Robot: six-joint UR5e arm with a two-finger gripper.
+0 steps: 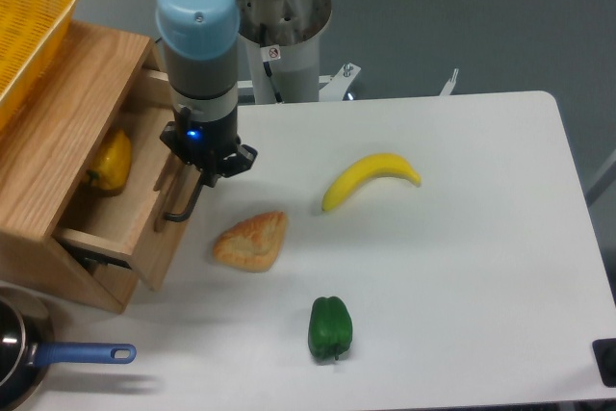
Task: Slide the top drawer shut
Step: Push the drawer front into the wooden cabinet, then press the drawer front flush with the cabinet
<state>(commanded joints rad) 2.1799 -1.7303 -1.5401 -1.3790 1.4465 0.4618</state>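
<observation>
- Sitting half open at the left, the top drawer [125, 228] shows a yellow pepper [111, 163] inside;
- my claw [202, 178] presses on its black handle [183, 204]; whether my fingers clamp it I cannot tell;
- right of it lie a pastry [252, 241], green pepper [330, 327], banana [370, 178].

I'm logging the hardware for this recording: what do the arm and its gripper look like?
The arm has silver-grey tubular links with light-blue round joint caps. A small red-and-white sticker sits on the pale base column. The gripper is compact and black, with a small blue light glowing on its body. A dark cable runs behind the base.
</observation>
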